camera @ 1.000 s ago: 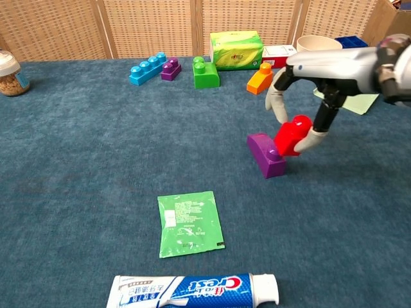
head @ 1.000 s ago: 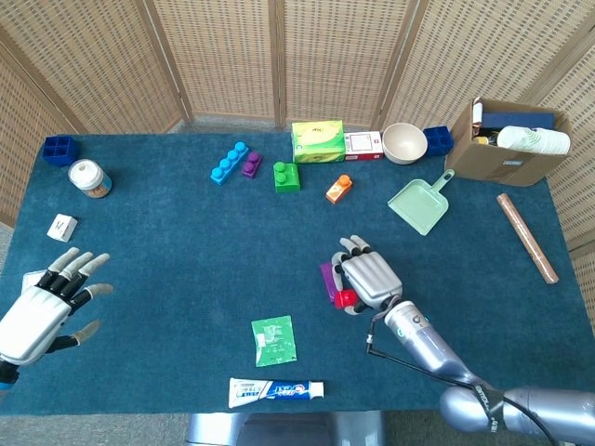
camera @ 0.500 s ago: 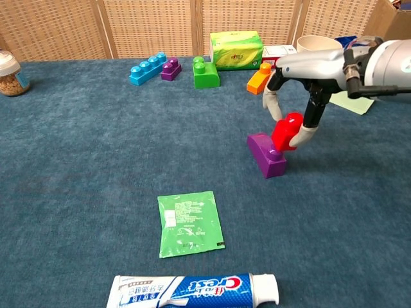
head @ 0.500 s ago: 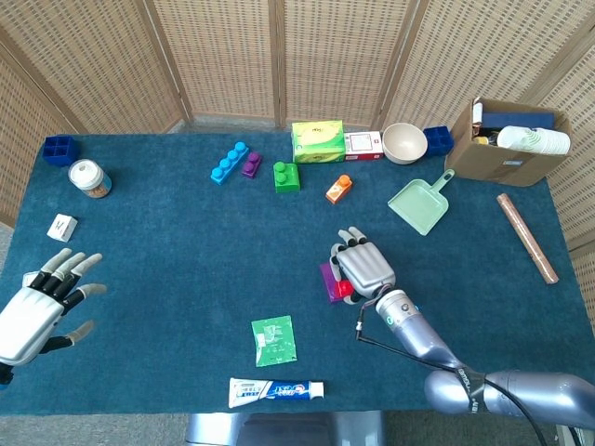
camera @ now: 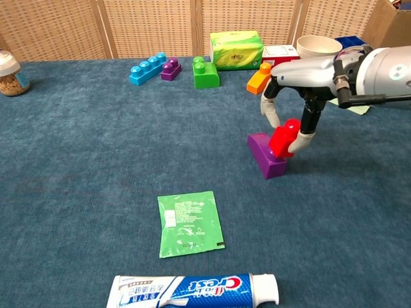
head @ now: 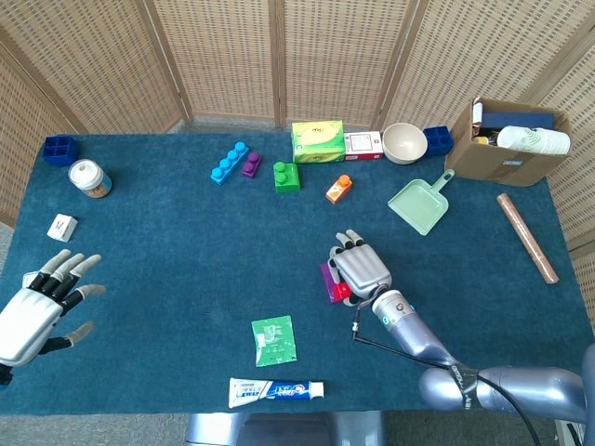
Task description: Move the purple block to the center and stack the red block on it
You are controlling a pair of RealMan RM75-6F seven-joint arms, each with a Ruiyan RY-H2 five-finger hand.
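Note:
The purple block [camera: 265, 156] lies on the blue cloth near the table's middle, also seen as the purple block [head: 328, 280] from the head. My right hand [camera: 290, 115] pinches the red block [camera: 282, 138] between thumb and fingers, its lower end over the near end of the purple block; contact is unclear. From above, my right hand [head: 361, 268] hides most of both blocks, with only the purple block's left edge and a bit of the red block [head: 342, 292] showing. My left hand [head: 39, 308] hovers open at the table's left edge, fingers spread, holding nothing.
A green packet [camera: 189, 223] and a toothpaste tube [camera: 196, 291] lie near the front. Blue [camera: 146, 68], small purple [camera: 170, 68], green [camera: 205, 72] and orange [camera: 259, 78] blocks line the back beside a tissue box [camera: 236, 49]. A bowl [head: 404, 142], dustpan [head: 420, 202] and cardboard box [head: 507, 141] sit at right.
My right hand has carried the red block left and slightly down, from beside the purple block to over its near end. The left hand has barely moved.

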